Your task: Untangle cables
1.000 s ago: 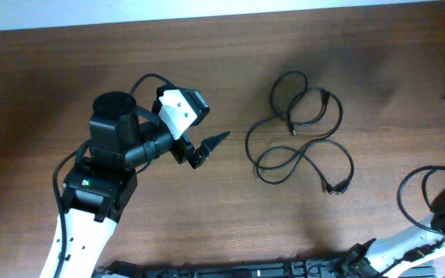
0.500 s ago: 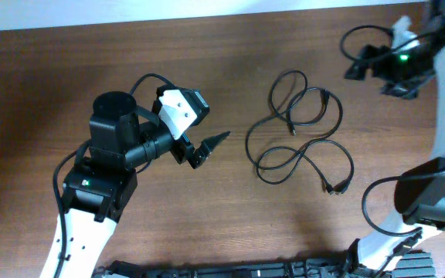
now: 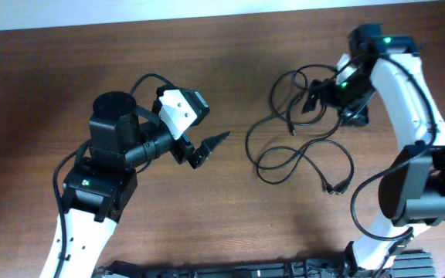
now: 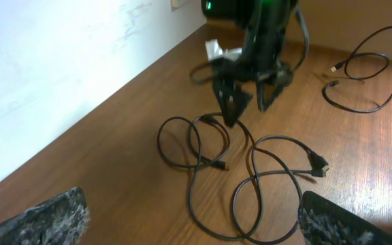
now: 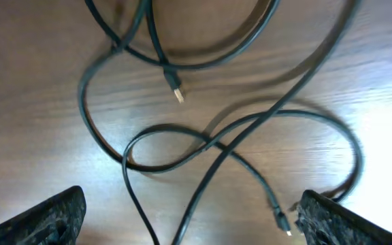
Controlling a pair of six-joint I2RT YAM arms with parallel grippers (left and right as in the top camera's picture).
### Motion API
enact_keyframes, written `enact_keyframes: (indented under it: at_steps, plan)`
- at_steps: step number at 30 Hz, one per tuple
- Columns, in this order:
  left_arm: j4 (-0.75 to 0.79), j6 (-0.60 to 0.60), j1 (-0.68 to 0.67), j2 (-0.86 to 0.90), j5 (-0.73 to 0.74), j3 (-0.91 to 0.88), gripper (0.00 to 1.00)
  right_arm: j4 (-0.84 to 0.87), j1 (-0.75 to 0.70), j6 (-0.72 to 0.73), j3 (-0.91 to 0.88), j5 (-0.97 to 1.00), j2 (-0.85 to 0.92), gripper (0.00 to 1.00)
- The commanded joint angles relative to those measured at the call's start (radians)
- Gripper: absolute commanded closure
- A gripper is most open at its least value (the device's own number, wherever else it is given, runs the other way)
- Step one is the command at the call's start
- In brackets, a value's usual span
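Cables (image 5: 216,145) in loose loops, right end effector (image 4: 246,109) spread directly above

Overhead camera is looking straight down on the whole bench (image 3: 37,77). Right wrist camera is hanging close above the cables (image 5: 213,144); left wrist camera is viewing that same tangle obliquely, farther off.

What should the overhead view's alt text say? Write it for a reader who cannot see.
Thin black cables lie in loose overlapping loops on a brown wooden table. The right gripper, open, is over their upper loops; the left gripper sits apart from them.
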Motion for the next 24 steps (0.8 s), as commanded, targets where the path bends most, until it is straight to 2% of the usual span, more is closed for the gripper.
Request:
enact_keyframes:
  at_steps: [1, 7, 10, 11, 15, 19, 21, 22, 23, 24]
  plan:
    - [-0.002, 0.004, -0.003, 0.001, 0.015, 0.010, 0.01, 0.055, 0.062, 0.087, -0.095, 0.004, 0.005, 0.01]
    - [-0.002, 0.004, -0.003, 0.001, 0.015, 0.010, 0.01, 0.181, 0.141, 0.185, -0.263, 0.004, 0.005, 0.00]
    - [-0.002, 0.004, -0.003, 0.001, 0.015, 0.010, 0.01, 0.207, 0.147, 0.204, -0.293, 0.005, 0.005, 0.07]
    - [-0.002, 0.004, -0.003, 0.001, 0.015, 0.010, 0.01, 0.217, 0.147, 0.208, -0.297, 0.005, 0.005, 0.18]
    - [-0.002, 0.004, -0.003, 0.001, 0.015, 0.010, 0.01, 0.232, 0.147, 0.208, -0.298, 0.005, 0.005, 0.30]
    - [-0.002, 0.004, -0.003, 0.001, 0.015, 0.010, 0.01, 0.233, 0.147, 0.208, -0.298, 0.005, 0.005, 0.51]
    - [-0.002, 0.004, -0.003, 0.001, 0.015, 0.010, 0.01, 0.232, 0.147, 0.208, -0.298, 0.005, 0.005, 0.69]
    - [-0.002, 0.004, -0.003, 0.001, 0.015, 0.010, 0.01, 0.232, 0.147, 0.208, -0.298, 0.005, 0.005, 0.85]
    - [-0.002, 0.004, -0.003, 0.001, 0.015, 0.010, 0.01, 0.232, 0.147, 0.208, -0.298, 0.005, 0.005, 0.96]
    - [-0.002, 0.004, -0.003, 0.001, 0.015, 0.010, 0.01, 0.232, 0.147, 0.208, -0.298, 0.005, 0.005, 0.96]
